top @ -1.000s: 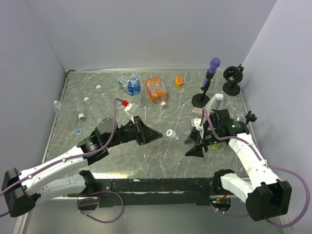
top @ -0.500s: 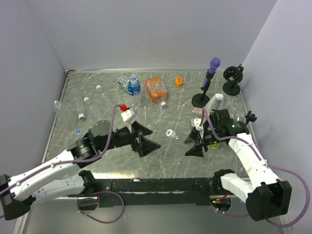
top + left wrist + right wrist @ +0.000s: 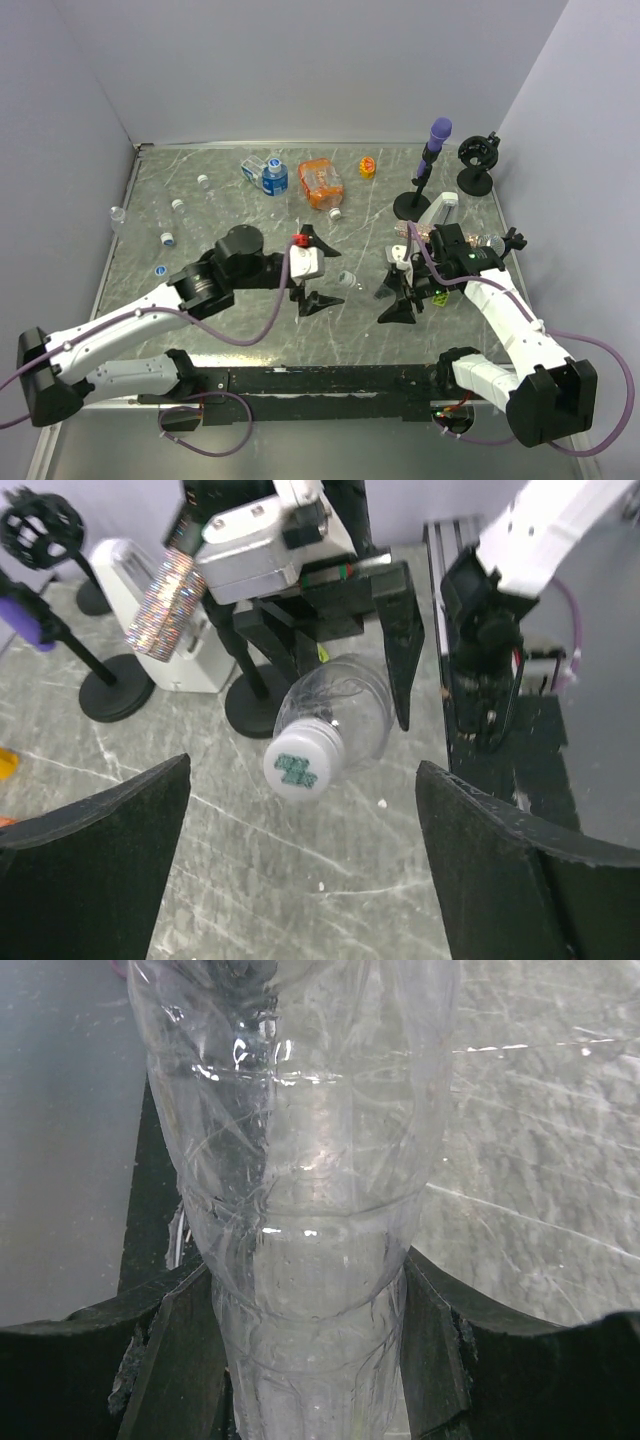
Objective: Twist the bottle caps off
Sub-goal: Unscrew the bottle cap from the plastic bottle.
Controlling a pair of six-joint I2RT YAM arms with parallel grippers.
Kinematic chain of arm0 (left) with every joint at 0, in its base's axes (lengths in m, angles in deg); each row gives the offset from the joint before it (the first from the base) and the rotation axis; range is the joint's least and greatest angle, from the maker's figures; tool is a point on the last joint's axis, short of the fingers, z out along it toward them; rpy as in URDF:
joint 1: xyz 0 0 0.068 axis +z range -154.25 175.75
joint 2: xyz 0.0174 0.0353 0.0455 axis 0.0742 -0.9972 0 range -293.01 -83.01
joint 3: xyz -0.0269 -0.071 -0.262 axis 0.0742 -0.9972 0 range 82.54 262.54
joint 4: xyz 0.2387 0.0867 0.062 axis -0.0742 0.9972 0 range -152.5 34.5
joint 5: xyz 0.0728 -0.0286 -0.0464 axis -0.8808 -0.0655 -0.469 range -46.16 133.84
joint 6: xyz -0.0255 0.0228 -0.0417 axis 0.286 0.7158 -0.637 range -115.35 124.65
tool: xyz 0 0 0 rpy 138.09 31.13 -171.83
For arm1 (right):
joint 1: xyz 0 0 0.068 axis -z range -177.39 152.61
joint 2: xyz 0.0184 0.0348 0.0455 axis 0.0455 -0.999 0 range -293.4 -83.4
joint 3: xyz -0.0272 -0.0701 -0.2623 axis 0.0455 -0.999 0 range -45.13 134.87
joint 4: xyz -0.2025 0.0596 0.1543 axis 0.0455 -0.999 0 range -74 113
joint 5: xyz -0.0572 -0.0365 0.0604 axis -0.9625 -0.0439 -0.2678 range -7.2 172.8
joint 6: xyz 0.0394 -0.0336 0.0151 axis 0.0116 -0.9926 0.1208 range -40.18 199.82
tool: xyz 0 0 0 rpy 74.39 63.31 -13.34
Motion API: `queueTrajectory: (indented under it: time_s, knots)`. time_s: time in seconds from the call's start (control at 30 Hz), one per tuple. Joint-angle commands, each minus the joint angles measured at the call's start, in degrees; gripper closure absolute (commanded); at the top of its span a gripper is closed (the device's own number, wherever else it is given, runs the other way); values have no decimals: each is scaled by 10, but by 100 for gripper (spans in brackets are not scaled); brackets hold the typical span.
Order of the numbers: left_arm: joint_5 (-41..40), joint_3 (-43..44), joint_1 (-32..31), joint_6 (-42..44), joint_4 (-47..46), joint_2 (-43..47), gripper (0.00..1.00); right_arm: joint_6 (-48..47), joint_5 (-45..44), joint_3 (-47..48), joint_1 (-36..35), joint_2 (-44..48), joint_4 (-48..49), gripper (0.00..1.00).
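table (image 3: 340, 335), far left: blue cap (image 3: 167, 239) | left gripper (image 3: 322, 270): jaws spread wide, holding nothing, just short of white cap (image 3: 302, 765) | white cap: on clear bottle (image 3: 300, 1260), facing left gripper | right gripper (image 3: 393, 298): clamped around that bottle's body

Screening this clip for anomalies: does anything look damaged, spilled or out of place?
No spill shows. The clear bottle held sideways by the right gripper looks creased around its shoulder, likely from squeezing; its white cap is on. The orange bottle lies on its side farther back.
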Motion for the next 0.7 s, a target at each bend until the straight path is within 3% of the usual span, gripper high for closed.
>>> queueTrajectory:
  time_s: [0.0, 0.23, 0.33, 0.67]
  knots:
    - [46, 45, -1, 73, 36, -33, 7, -21, 6, 12, -14, -6, 0, 77]
    - [75, 60, 10, 73, 59, -56, 25, -18, 4, 11, -17, -5, 3, 77]
    - [76, 57, 11, 67, 53, -55, 46, -18, 4, 11, -19, -5, 4, 77]
    - [89, 61, 13, 48, 39, -65, 42, -15, 3, 10, -19, -7, 7, 77]
